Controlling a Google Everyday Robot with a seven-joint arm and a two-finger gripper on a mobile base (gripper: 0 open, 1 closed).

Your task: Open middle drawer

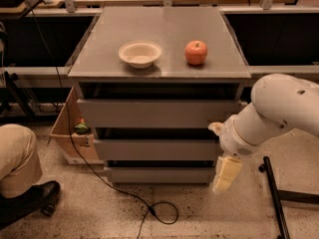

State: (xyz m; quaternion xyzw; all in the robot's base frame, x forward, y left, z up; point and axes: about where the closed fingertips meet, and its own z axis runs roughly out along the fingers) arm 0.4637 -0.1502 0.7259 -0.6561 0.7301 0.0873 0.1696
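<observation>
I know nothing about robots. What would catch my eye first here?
The bulky white robot arm at the right, its pale gripper hanging down beside the lower right corner of the grey cabinet, close to the middle drawer. Then the red apple and the white bowl, side by side on the cabinet top.

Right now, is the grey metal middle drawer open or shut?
Shut: the middle drawer shows only its front, no tray; the gripper hangs to its lower right.

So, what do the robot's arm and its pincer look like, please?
The thick, rounded white arm has a glossy shell with a few small dark dots. The cream-coloured, blocky pincer hangs from it beside the lower right corner of the grey metal drawer cabinet. No cables show on the arm.
</observation>
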